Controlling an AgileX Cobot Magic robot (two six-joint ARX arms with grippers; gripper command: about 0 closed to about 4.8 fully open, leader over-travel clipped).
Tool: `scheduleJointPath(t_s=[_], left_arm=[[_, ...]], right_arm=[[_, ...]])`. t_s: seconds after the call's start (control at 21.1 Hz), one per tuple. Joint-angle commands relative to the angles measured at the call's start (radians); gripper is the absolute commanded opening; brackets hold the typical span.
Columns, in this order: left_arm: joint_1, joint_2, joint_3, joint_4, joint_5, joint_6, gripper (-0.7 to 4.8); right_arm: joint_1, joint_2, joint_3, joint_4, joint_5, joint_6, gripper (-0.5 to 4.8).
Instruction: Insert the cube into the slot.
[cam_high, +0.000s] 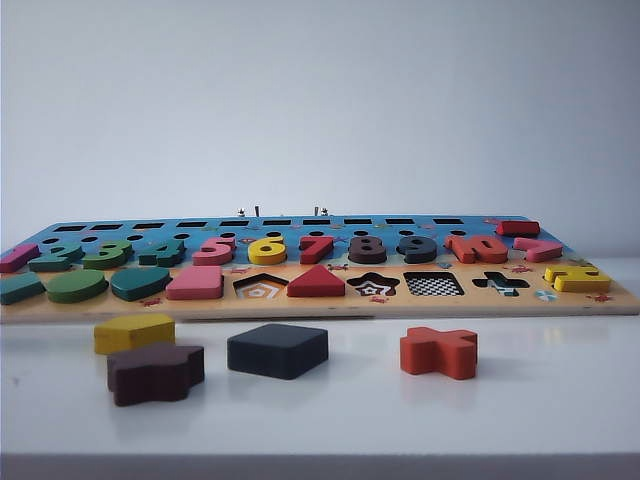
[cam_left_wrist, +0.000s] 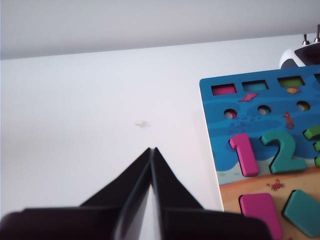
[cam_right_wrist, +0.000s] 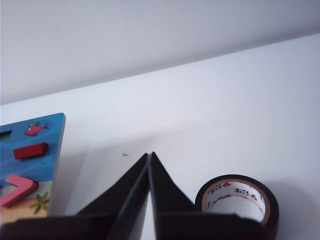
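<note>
The cube (cam_high: 277, 350), a flat dark navy square block, lies on the white table in front of the puzzle board (cam_high: 320, 300) in the exterior view. The slot (cam_high: 433, 284), a square recess with a checkerboard floor, sits in the board's front row, right of the middle. Neither gripper shows in the exterior view. My left gripper (cam_left_wrist: 152, 149) is shut with nothing in it, over bare table beside the board's corner (cam_left_wrist: 210, 87). My right gripper (cam_right_wrist: 150, 155) is also shut and empty, over bare table between the board's other end (cam_right_wrist: 55, 150) and a tape roll.
A yellow pentagon block (cam_high: 133, 333), a dark brown flower-shaped block (cam_high: 155, 372) and an orange cross block (cam_high: 438, 351) lie in front of the board near the cube. A black tape roll (cam_right_wrist: 237, 202) stands by the right gripper. Number and shape pieces fill much of the board.
</note>
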Motion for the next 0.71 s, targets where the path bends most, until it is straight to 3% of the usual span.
scheduleJointPath(t_s=[0.05,0.71], left_arm=[[-0.010,0.042,0.040,0.012,0.003,0.001,0.17],[-0.129,0.246,0.269,-0.235,0.018,0.005,0.17]], right_arm=[[0.001,-0.002,0.000,0.018,0.003,0.033,-0.04],[0.002,-0.002,0.000,0.017,0.002,0.037,-0.04]])
